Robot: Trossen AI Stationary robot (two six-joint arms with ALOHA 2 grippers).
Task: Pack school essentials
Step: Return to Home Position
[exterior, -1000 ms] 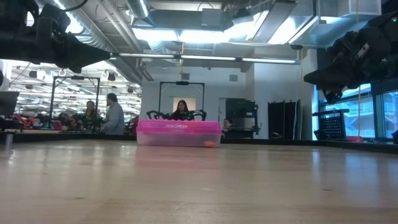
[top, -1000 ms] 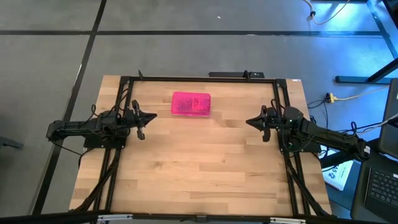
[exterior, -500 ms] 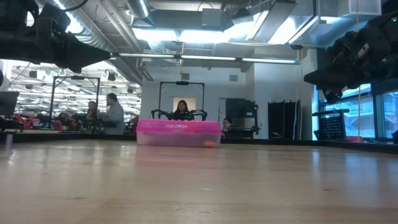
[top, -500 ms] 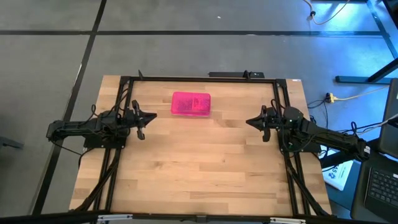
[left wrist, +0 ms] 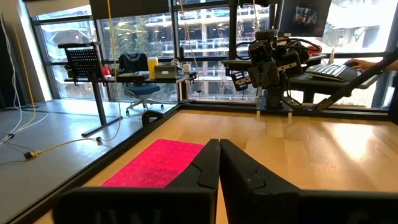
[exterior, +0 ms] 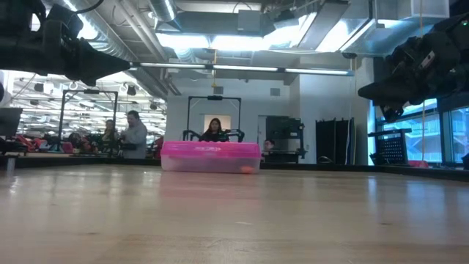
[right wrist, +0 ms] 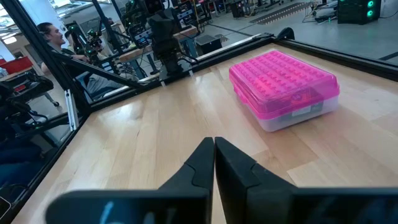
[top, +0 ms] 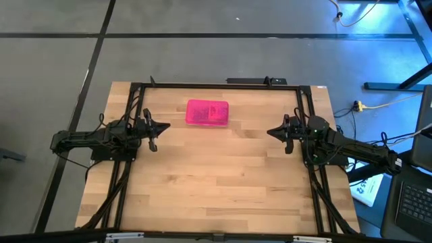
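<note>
A clear plastic box with a pink lid (top: 207, 113) rests flat on the far middle of the table; it shows too in the low view (exterior: 210, 156), the left wrist view (left wrist: 155, 165) and the right wrist view (right wrist: 284, 89). The lid is shut on it. No loose stationery is in view; something small and orange shows through the box wall (exterior: 247, 169). My left gripper (top: 165, 125) hovers shut over the table's left side. My right gripper (top: 271, 132) hovers shut over the right side. Both point toward the table's middle.
A dark metal frame (top: 216, 84) runs along the table's far edge and both sides. Bare wood (top: 216, 182) spans the middle and near part of the table. People (exterior: 133, 136) stand in the room beyond the far edge.
</note>
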